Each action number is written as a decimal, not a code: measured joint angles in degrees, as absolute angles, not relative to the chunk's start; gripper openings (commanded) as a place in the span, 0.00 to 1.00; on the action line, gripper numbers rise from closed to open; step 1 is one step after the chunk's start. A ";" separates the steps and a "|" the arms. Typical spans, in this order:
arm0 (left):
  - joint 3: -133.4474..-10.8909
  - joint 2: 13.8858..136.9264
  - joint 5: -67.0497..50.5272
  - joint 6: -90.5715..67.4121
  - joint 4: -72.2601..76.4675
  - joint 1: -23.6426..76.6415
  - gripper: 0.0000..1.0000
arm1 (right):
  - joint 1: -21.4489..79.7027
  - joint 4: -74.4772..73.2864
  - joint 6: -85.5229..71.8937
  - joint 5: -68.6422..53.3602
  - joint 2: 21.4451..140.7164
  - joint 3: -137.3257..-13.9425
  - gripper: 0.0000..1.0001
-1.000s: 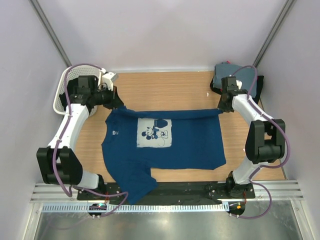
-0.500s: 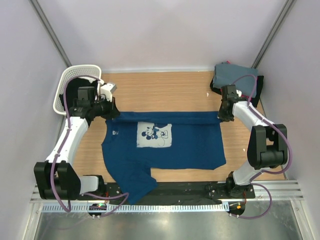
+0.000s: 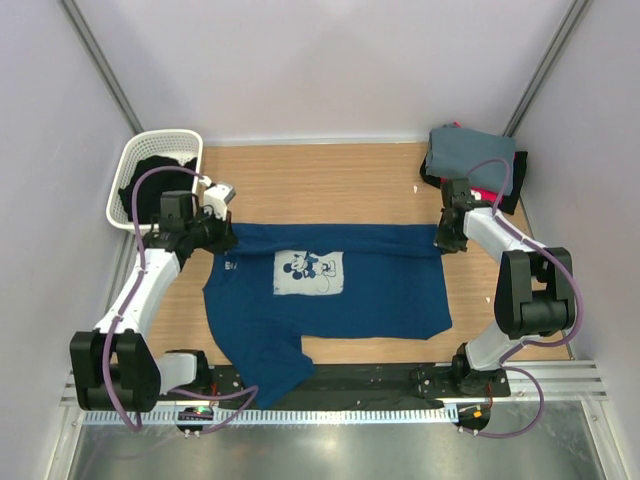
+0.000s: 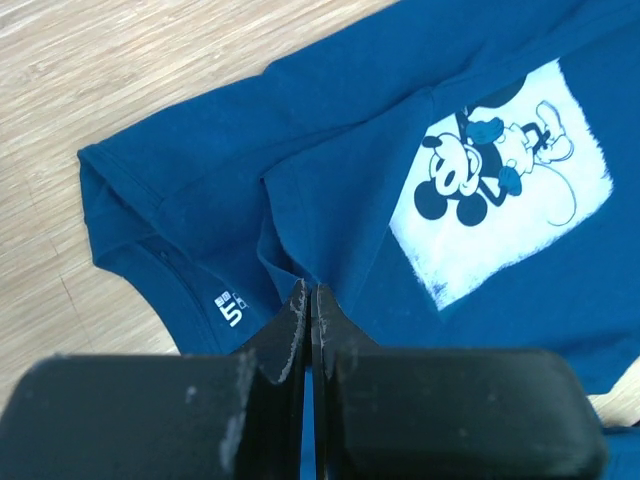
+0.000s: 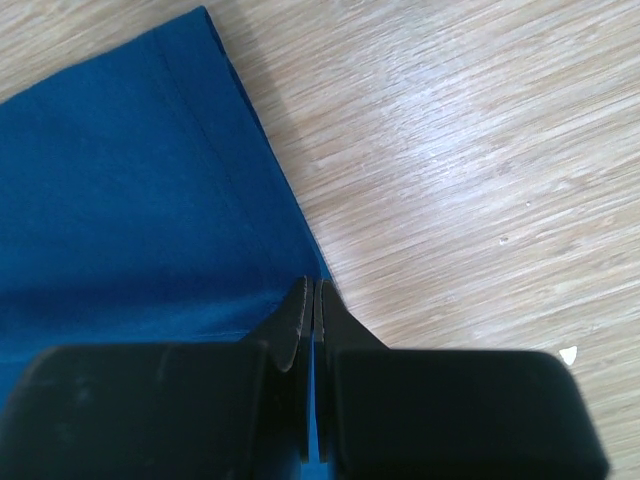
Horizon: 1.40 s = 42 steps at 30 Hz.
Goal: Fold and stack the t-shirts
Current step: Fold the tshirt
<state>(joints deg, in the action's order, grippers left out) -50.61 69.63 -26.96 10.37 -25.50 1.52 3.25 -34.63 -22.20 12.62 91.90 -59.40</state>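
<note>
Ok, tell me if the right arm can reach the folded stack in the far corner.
Probably yes: the stack lies just beyond the right claw, with nothing between them. But the claw is shut on the navy t-shirt, at its edge.

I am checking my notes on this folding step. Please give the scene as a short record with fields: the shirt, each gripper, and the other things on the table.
shirt in work: navy t-shirt, spread on the wooden table, print facing up, a fold along its far edge
left gripper: shut on the navy t-shirt, at the collar end of that edge
right gripper: shut on the navy t-shirt, at the hem end of that edge
folded stack: far right corner, grey on top, red and black under it
white basket: far left corner, dark cloth inside
</note>
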 measured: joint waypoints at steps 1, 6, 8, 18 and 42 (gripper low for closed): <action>-50.15 69.45 -26.92 10.76 -25.34 1.52 0.00 | 3.25 -34.63 -22.20 12.64 91.92 -59.27 0.01; -48.80 67.61 -25.87 12.05 -24.45 1.52 0.00 | 3.25 -34.81 -22.44 12.69 92.14 -58.37 0.23; -48.25 66.39 -25.36 12.45 -24.12 1.52 0.00 | 3.25 -35.18 -22.55 12.60 92.42 -58.30 0.37; -48.45 60.64 -25.15 13.17 -28.51 1.52 0.88 | 3.25 -40.03 -22.57 12.34 92.73 -63.99 0.50; -65.49 93.95 -12.34 -20.95 -29.32 9.61 0.61 | 21.67 -41.25 -24.60 7.88 99.92 -80.44 0.50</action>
<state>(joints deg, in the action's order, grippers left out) -65.49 93.95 -12.34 -20.95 -29.32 9.61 21.67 -41.25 -24.60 7.88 99.92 -80.44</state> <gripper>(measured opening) 0.613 0.497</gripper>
